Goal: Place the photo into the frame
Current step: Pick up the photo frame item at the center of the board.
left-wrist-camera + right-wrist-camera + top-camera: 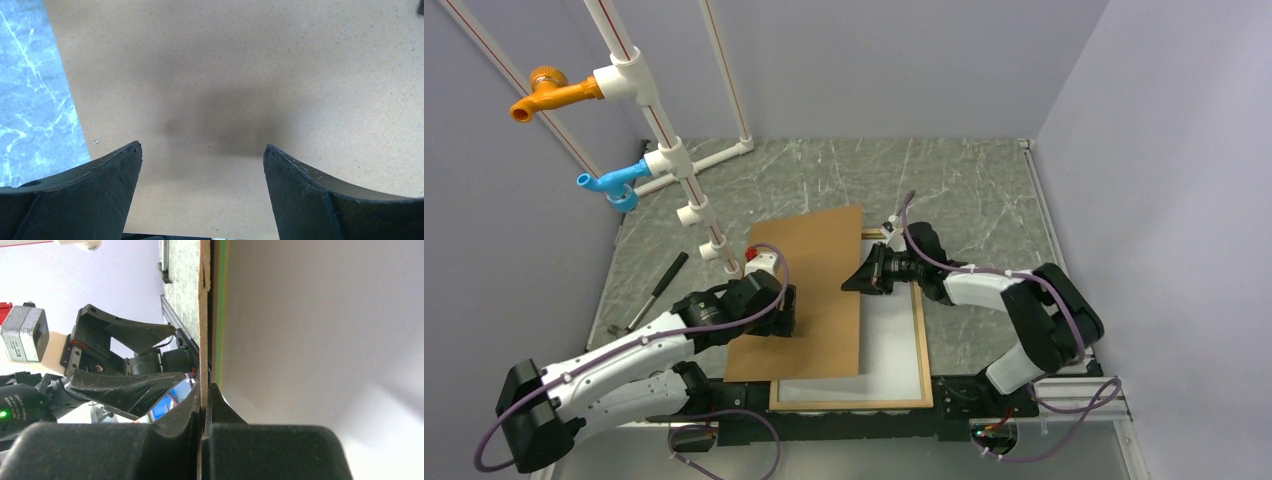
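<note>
The frame (921, 335) lies flat at the table's near middle, pale wood face up. A white sheet (894, 340) fills it: the photo with its plain back up. A brown backing board (809, 290) covers the frame's left part and runs out to the left. My right gripper (856, 280) is shut on the board's right edge. In the right wrist view its fingers (204, 390) pinch the board edge (204, 315), beside the frame's green strip (220, 300) and the photo (325, 340). My left gripper (784, 310) hovers open over the board (225, 75), nothing between its fingertips (202, 147).
White pipes with an orange tap (549, 92) and a blue tap (614, 183) stand at the back left. A hammer with a black grip (659, 290) lies on the marbled table (964, 190) left of the board. Pale walls close the left, back and right sides.
</note>
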